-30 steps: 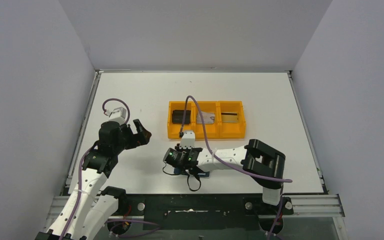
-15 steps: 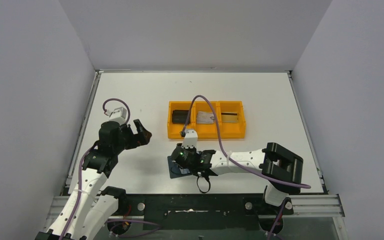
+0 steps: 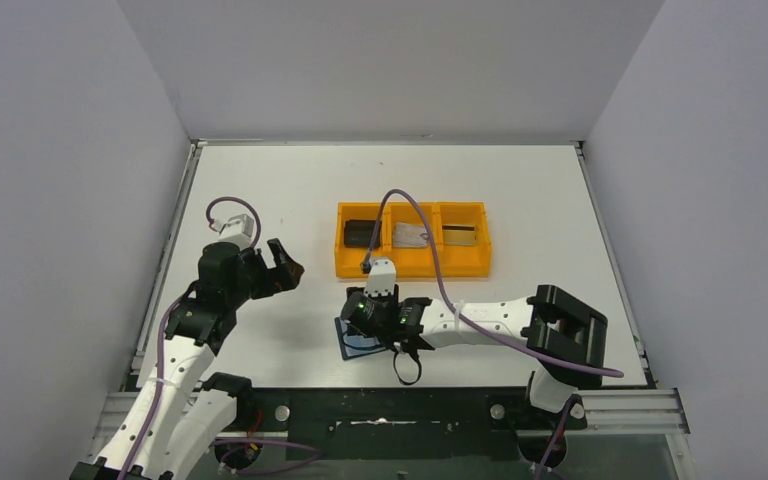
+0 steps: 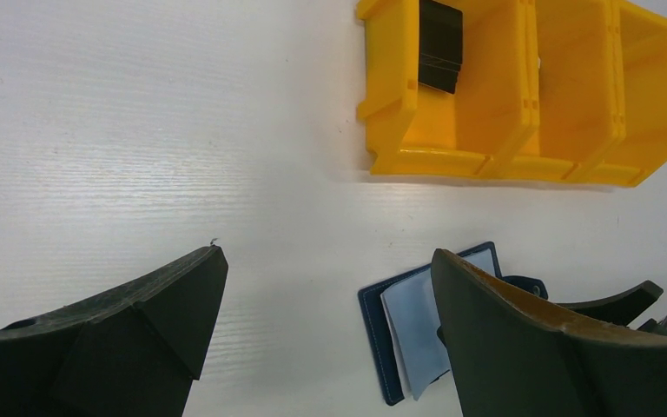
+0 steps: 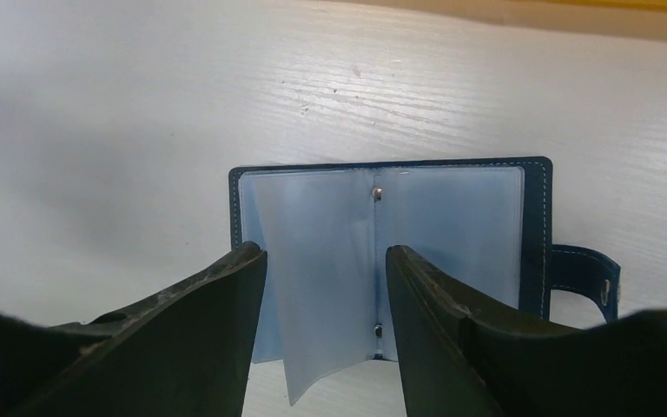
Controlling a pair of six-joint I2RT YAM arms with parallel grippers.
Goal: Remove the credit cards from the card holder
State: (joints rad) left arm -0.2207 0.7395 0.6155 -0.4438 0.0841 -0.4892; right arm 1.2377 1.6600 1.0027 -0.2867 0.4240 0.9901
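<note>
The white table (image 3: 260, 190) carries everything, and its near edge is cut off behind the 2 arm bases in the top view. Toward the back sits the orange tray (image 3: 410, 268) with 3 compartments. The top view shows a dark flat item (image 3: 362, 233) in the left one, the silver-grey card (image 3: 413, 236) in the middle one and the gold-tan card (image 3: 461, 235) with its dark stripe in the right one. The left wrist view shows only the dark item leaning inside, since the tray walls hide the floors of the other 2 compartments. The card holder (image 5: 452, 226) lies open and flat on the table near the front edge, in front of the tray and apart from it. From above it is mostly hidden under the right arm's wrist, with only its left part showing, a blue-grey page in a dark border. The right wrist view shows both translucent blue-grey sleeve pages, a loose page sticking out past the lower edge, and the closing tab (image 5: 584, 268) at the right. The right gripper (image 5: 326, 254) hangs over the holder's spine, its fingers partly spread and clasping nothing. The left gripper (image 4: 328, 256) hovers to the left above bare table, spread wide, holding nothing
</note>
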